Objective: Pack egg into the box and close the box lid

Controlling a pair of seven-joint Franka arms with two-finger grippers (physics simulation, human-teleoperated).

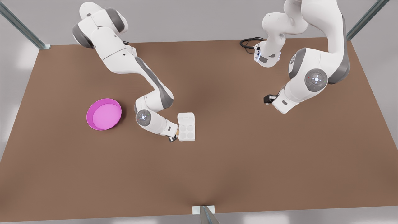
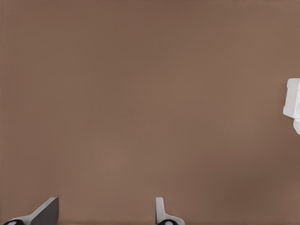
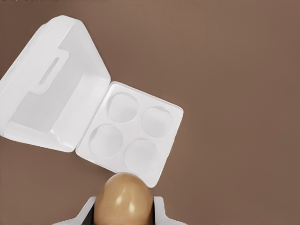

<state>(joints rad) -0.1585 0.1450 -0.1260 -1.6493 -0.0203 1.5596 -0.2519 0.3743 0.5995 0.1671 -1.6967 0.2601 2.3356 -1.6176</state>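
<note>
The egg [image 3: 123,197] sat clamped in our right gripper [image 3: 123,211] beside the open box [image 3: 131,132]; our left gripper [image 2: 105,213] waited, fingers spread and empty.

tan-brown egg [image 3: 124,198] held just beside a white four-cup box [image 3: 133,132], cups empty; the box lid [image 3: 49,84] lies hinged open on the brown table.

My arms [image 1: 124,59] are glossy white shells with dark grey bands at the joints. Each has a round grey cap [image 1: 316,79] with a glowing white dot ringed by smaller marks. A black cable [image 1: 248,42] loops behind one base. My fingers [image 2: 44,213] are grey.
</note>
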